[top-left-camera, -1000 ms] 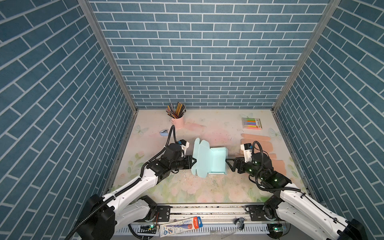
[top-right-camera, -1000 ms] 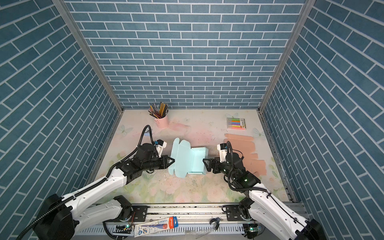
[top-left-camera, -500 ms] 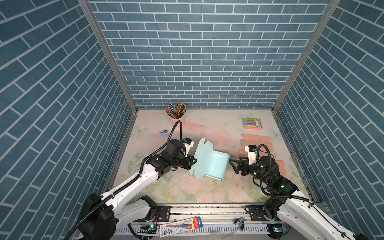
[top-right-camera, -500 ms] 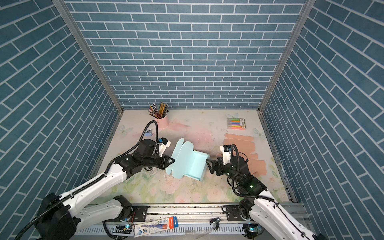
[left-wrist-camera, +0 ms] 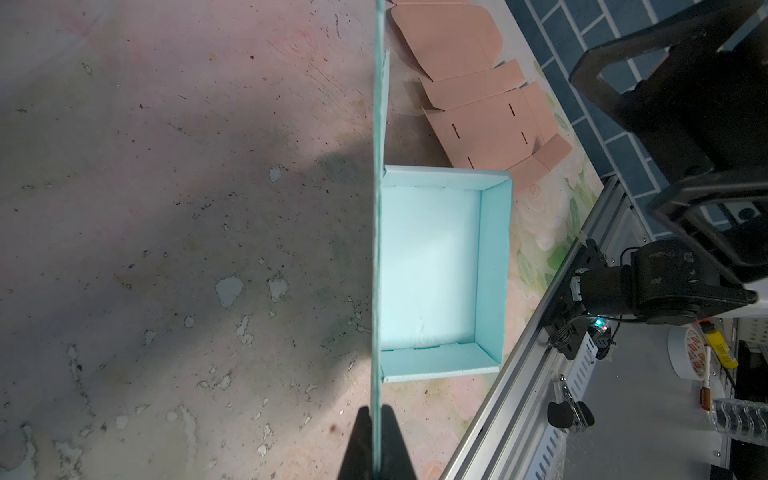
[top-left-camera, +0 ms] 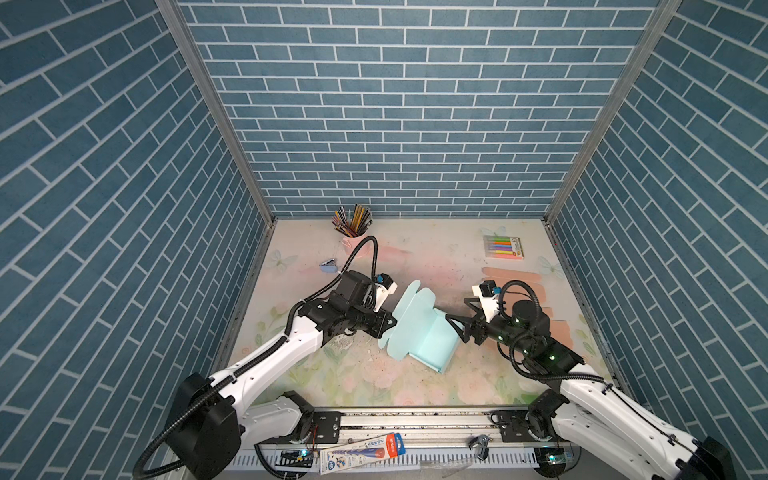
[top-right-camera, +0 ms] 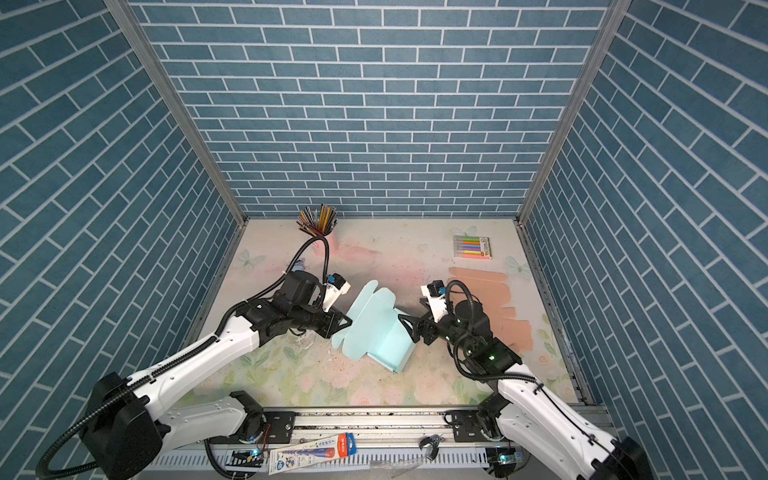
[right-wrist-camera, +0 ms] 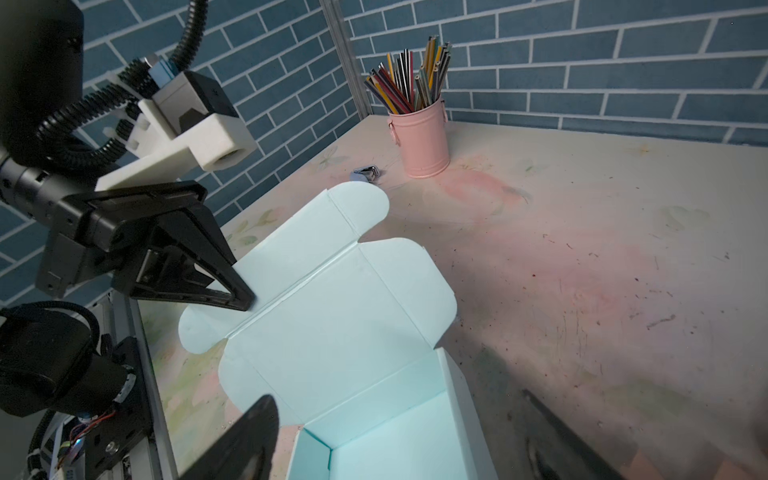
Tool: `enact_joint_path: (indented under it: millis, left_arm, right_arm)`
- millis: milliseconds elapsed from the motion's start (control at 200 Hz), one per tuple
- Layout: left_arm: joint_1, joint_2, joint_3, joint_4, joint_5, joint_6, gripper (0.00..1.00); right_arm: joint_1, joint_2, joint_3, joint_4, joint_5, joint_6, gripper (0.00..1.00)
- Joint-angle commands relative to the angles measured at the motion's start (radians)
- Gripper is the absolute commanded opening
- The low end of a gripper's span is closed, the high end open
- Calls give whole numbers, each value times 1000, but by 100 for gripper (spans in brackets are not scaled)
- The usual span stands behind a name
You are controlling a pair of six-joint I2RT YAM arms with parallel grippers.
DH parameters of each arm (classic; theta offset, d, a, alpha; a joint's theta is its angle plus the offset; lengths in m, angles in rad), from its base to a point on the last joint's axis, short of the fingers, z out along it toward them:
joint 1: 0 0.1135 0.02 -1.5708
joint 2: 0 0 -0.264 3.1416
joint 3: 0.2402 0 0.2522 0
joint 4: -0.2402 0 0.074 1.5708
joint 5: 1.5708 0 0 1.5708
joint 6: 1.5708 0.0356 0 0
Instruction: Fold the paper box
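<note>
Many pencils [right-wrist-camera: 409,83] in bucket [right-wrist-camera: 424,141]; box [right-wrist-camera: 345,332] open

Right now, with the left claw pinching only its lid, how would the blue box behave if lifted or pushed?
Probably light and floppy: the lid shows as a sheet-thin edge where the left claw pinches it. Lifted there, it would likely bend at its creases before the box follows. Pushed, the box should slide easily, though such thin card might buckle.
</note>
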Motion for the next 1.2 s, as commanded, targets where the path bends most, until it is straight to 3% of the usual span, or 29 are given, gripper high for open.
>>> enact_joint_path:
  millis: [0,205,375,555,735,1195]
  left_arm:
    - [0,18,47,-61,14,68,4]
    - [-7,56,123,-136,-12,149,4]
    - [-27,83,182,-206,-84,228,4]
    - [-31,73,205,-206,-86,237,4]
    - [-33,61,203,-220,-82,242,4]
    - [-40,113,213,-227,-66,239,4]
  right_arm:
    - [-34,75,62,68,-111,-133,88]
    - [-80,214,112,115,-221,-198,88]
    - [-150,339,160,134,-426,-229,88]
    - [-190,441,195,157,-489,-272,88]
    - [-217,555,284,64,-589,-369,87]
    - [-208,711,378,12,-596,-462,82]
